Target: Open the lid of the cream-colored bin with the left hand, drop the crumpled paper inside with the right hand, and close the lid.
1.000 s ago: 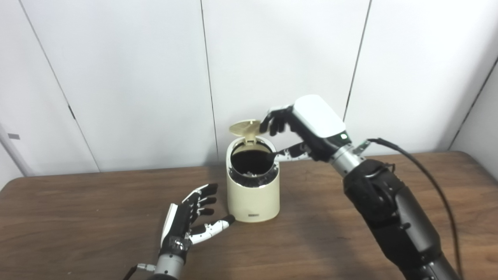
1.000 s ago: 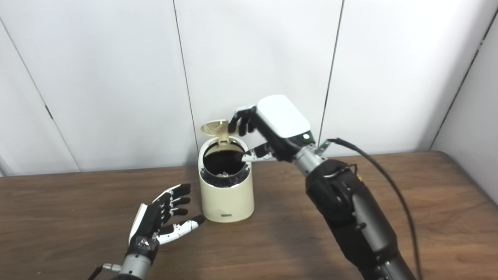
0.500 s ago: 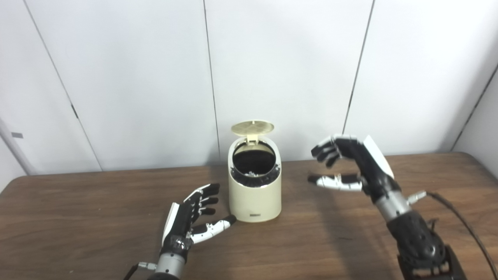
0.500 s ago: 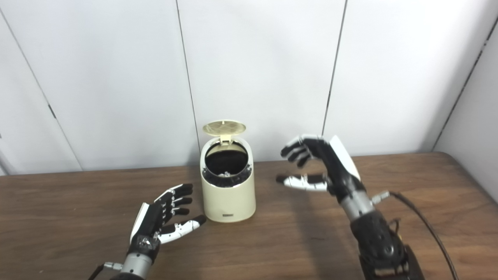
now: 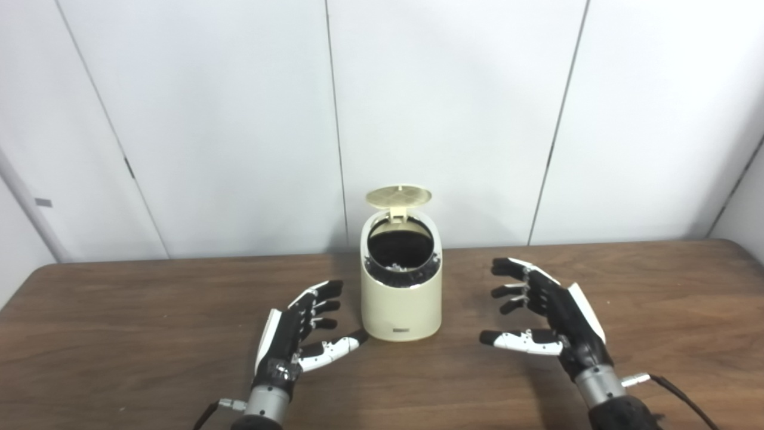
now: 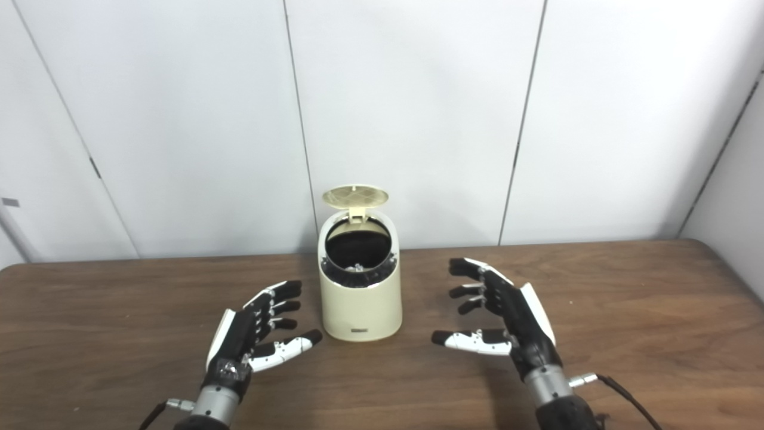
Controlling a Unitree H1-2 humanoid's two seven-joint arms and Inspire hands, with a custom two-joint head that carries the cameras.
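Two hands flank the bin [image 5: 401, 286], both empty, fingers loosely curved.

Left eye view: bin upright on the table [image 5: 119, 334], lid [image 5: 398, 196] tipped up at the bin's back edge, mouth dark. Left hand [image 5: 298, 334] low, just left of the bin, palm toward it, thumb tip close to the bin's base; contact unclear. Right hand [image 5: 546, 322] right of the bin with a clear gap, palm facing the bin, thumb pointing at it. Paper can't be made out, only small pale bits at the front of the bin's inner rim.

Right eye view: same layout. Lid [image 6: 355, 196] up over the bin [image 6: 360, 289]. Left hand [image 6: 253, 337] near the bin's lower left, right hand [image 6: 507, 322] apart on the bin's right
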